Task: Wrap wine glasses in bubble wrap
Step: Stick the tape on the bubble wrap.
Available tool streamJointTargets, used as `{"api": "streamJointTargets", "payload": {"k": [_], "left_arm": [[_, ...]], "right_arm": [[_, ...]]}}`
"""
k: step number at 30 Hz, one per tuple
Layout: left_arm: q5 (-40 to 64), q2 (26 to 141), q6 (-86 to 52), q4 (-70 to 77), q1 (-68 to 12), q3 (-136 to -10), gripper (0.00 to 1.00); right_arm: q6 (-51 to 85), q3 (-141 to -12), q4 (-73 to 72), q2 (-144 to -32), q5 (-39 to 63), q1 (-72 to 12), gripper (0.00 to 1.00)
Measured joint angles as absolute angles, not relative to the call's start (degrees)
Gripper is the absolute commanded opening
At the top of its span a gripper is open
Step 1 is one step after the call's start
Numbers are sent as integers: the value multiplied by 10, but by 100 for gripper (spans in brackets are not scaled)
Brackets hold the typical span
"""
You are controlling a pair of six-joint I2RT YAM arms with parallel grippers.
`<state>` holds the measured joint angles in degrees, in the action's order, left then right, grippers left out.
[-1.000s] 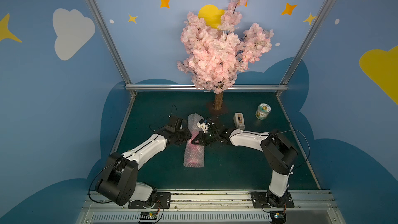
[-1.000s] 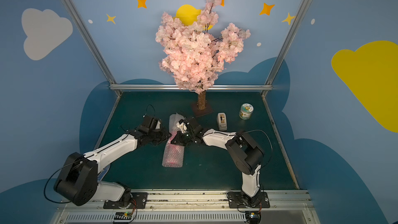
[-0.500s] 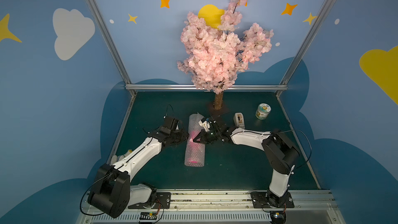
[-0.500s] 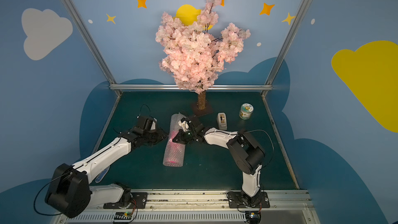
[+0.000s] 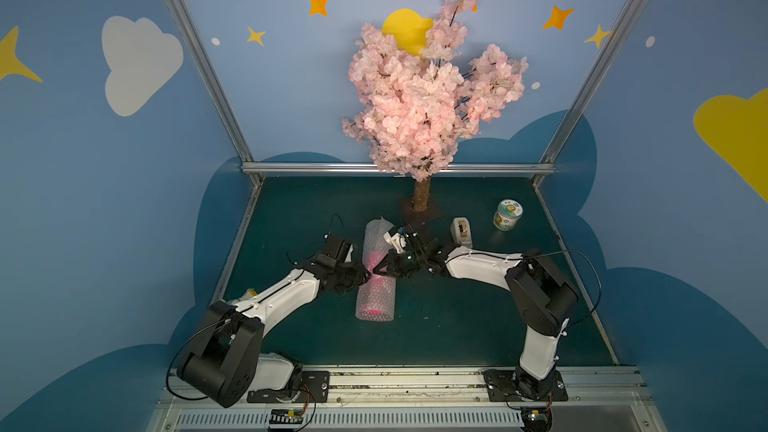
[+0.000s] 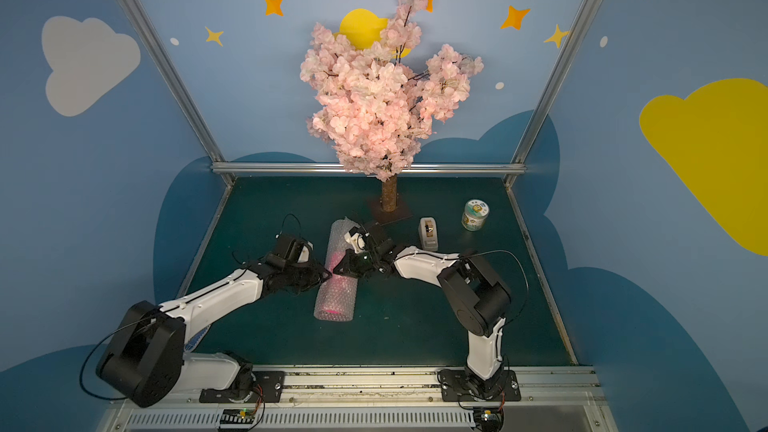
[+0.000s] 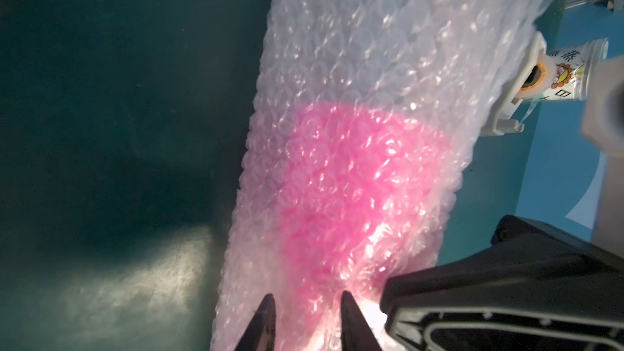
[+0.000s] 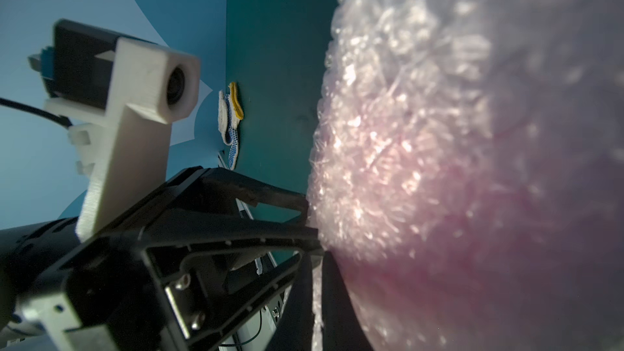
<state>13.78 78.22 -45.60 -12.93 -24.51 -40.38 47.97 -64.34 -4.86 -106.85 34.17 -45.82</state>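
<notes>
On the dark green table (image 5: 457,326) the bubble wrap (image 5: 374,297) lies rolled into a tube, with the pink goblet (image 7: 354,180) showing through inside. My left gripper (image 7: 305,315) touches its left side, tips slightly parted. My right gripper (image 5: 378,271), pressed together, meets its right side. Far right stand a tape dispenser (image 5: 462,231) and a lidded jar (image 5: 507,214), whose contents are hidden.

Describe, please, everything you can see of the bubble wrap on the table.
The bubble wrap is clear, silvery film with small bubbles, rolled into a long tube lying flat on the green table, its far end near the tree. A pink goblet shows through it. The left end effector touches one side with jaws apart; the right end effector, shut, seems to pinch the film from the opposite side.
</notes>
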Motion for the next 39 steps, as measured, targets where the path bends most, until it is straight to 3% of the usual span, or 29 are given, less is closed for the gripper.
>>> {"api": "streamJointTargets", "payload": {"k": [14, 27, 39], "left_arm": [[119, 698, -461, -154, -240, -393, 32], [129, 762, -466, -119, -245, -359, 29], [127, 729, -467, -128, -241, -366, 29]], "right_arm": [[462, -647, -23, -1070, 347, -462, 7], [462, -647, -19, -1070, 346, -462, 8], [458, -647, -1, -1041, 345, -469, 9]]}}
